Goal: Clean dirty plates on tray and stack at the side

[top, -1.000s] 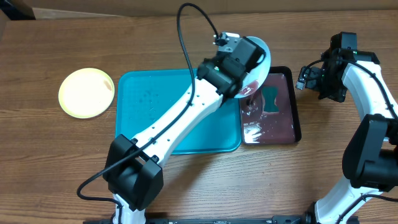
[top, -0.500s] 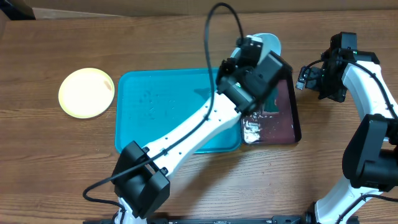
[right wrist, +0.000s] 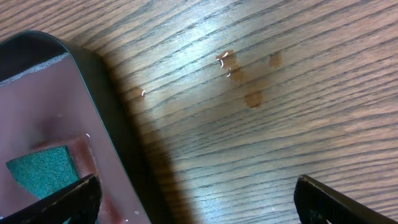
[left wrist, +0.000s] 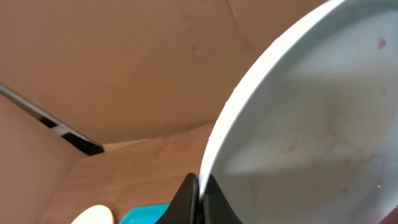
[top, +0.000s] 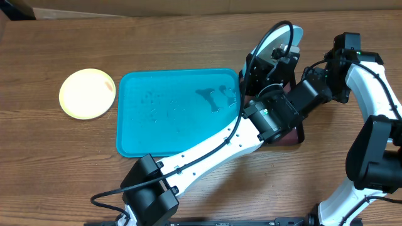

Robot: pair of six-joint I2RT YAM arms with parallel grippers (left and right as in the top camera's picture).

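Overhead, two plates show: a yellow-green plate (top: 87, 93) flat on the bench (top: 63, 163) left of the single turquoise tray (top: 163, 125), and a pale blue plate (top: 276, 39) on edge past its far right corner. The left wrist view shows the left pincer (left wrist: 199, 185) clamped on that rim. The right wrist view shows the right pincer (right wrist: 198, 186) gaping empty beside one black tray (right wrist: 109, 124).

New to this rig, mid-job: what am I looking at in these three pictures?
Two robot arms at a wooden table. One picture looks down from above; the others come from a camera on each wrist. The left arm has its jaws shut on the rim of a pale blue plate, held on edge. The right arm has its jaws open and empty, by the black tray with a green sponge. The turquoise tray shows no plates; a yellow-green plate lies left of it.
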